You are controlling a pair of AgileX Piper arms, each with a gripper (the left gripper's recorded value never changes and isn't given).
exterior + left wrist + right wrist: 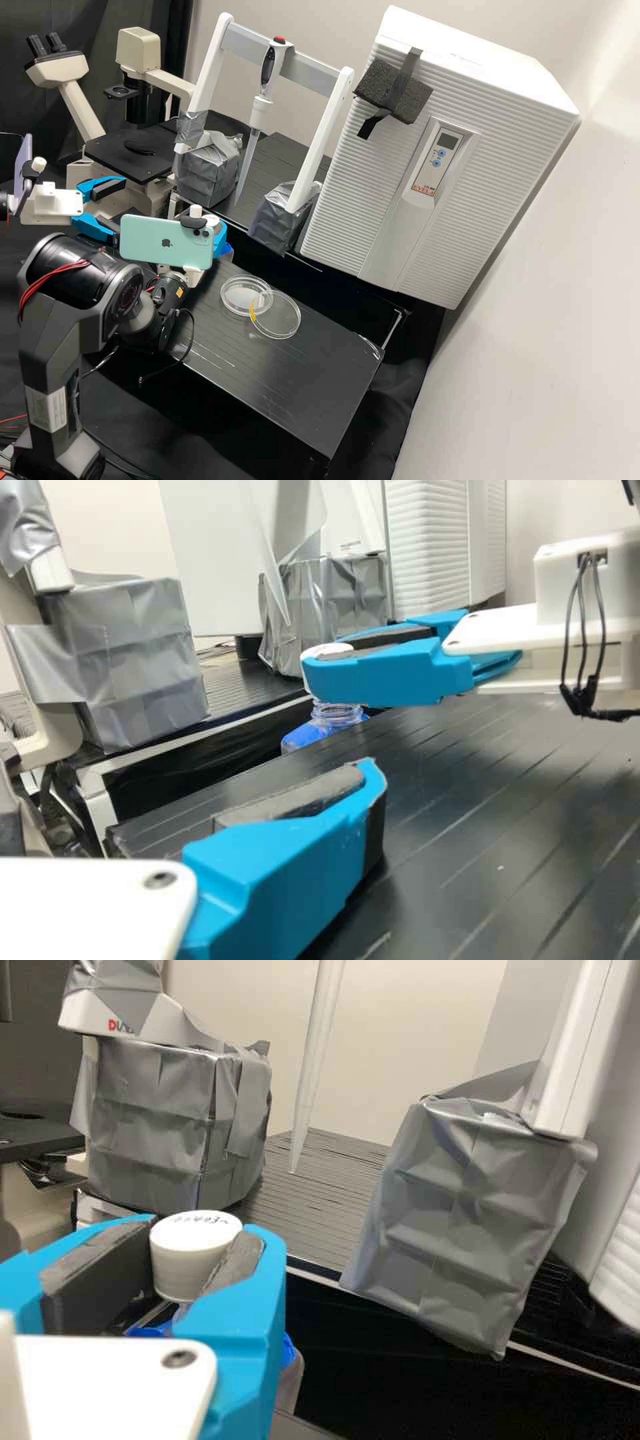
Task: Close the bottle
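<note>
My right gripper [192,1278] is shut on a small white cap [196,1246]. In the left wrist view the same cap [329,652] hangs just above the open neck of a clear bottle [336,716] with a blue label, which stands behind the far edge of the black bench. Whether cap and neck touch I cannot tell. In the high view the right gripper [218,237] is mostly hidden behind a mint phone [167,241], and the bottle is hidden too. My left gripper [108,207] stands open to the left of it, apart from the bottle; one of its fingers [290,850] lies low over the bench.
Two clear petri dishes [247,294] [277,320] lie mid-bench. Tape-wrapped blocks [207,167] [280,217] hold a white stand with a hanging pipette [257,127] behind the bottle. A large white ribbed machine [440,153] stands at the right and a microscope [100,113] at the back left.
</note>
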